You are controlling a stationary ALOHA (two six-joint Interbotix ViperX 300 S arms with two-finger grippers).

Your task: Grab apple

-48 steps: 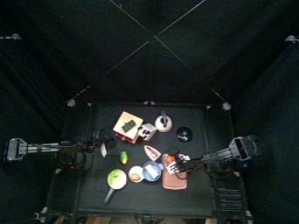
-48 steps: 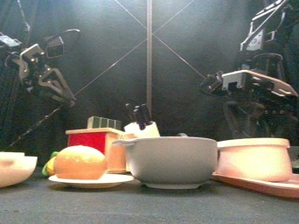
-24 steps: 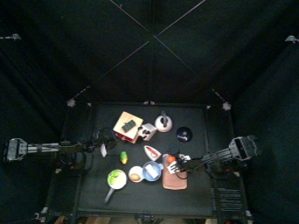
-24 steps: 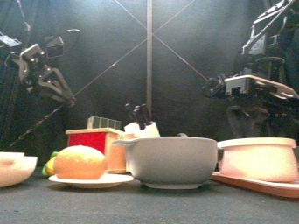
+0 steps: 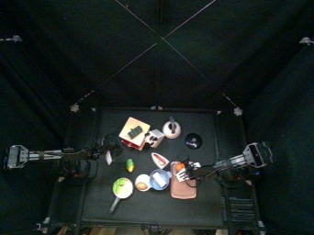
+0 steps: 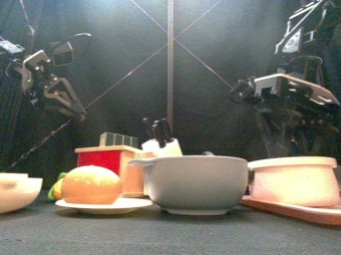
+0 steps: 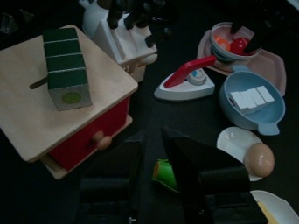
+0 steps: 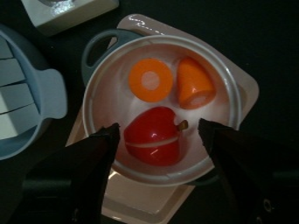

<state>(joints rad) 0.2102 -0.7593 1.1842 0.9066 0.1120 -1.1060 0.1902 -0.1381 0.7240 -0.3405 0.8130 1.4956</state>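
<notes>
The red apple lies in a pale pink pot beside two orange pieces. My right gripper hangs straight above the pot, open, one jaw on each side of the apple and nothing between them. From above, the right gripper is over the pot at the table's front right. In the front view it is low over the pink pot. My left gripper is open and empty over the table's left side, above a small green thing.
A wooden box with a green block on top, a knife block, a toy iron, a blue bowl and an egg on a white dish crowd the middle.
In the front view my right gripper has risen slightly and stays open. The left arm has not moved.
</notes>
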